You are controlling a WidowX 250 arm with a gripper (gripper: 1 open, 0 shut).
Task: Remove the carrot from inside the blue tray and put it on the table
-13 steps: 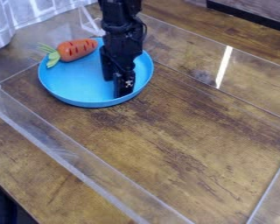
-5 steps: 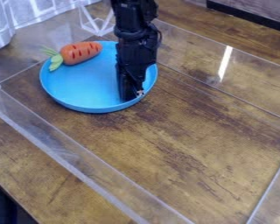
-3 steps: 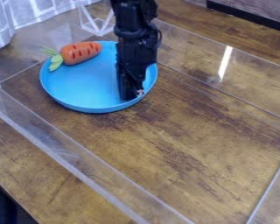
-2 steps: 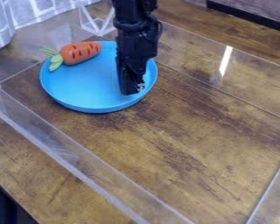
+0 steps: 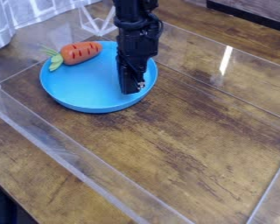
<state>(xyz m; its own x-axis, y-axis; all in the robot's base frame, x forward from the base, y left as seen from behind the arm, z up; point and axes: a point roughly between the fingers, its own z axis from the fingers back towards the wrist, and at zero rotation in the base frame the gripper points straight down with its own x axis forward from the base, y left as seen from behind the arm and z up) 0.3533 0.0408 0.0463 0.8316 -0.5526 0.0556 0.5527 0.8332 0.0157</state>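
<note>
Orange carrot (image 5: 80, 53) in blue tray (image 5: 90, 91), black fingers (image 5: 132, 81) over tray

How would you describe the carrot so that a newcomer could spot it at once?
On the dark wooden table, find the round blue tray. At its far-left rim lies the carrot, stubby and orange, unlike the black gripper beside it.

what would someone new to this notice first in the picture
Probably the bright blue tray, standing out on the dark wooden table in the upper left of the view. Next come the orange carrot with its light green top, at the tray's far left edge, and the black gripper reaching down over the tray's right side.
</note>
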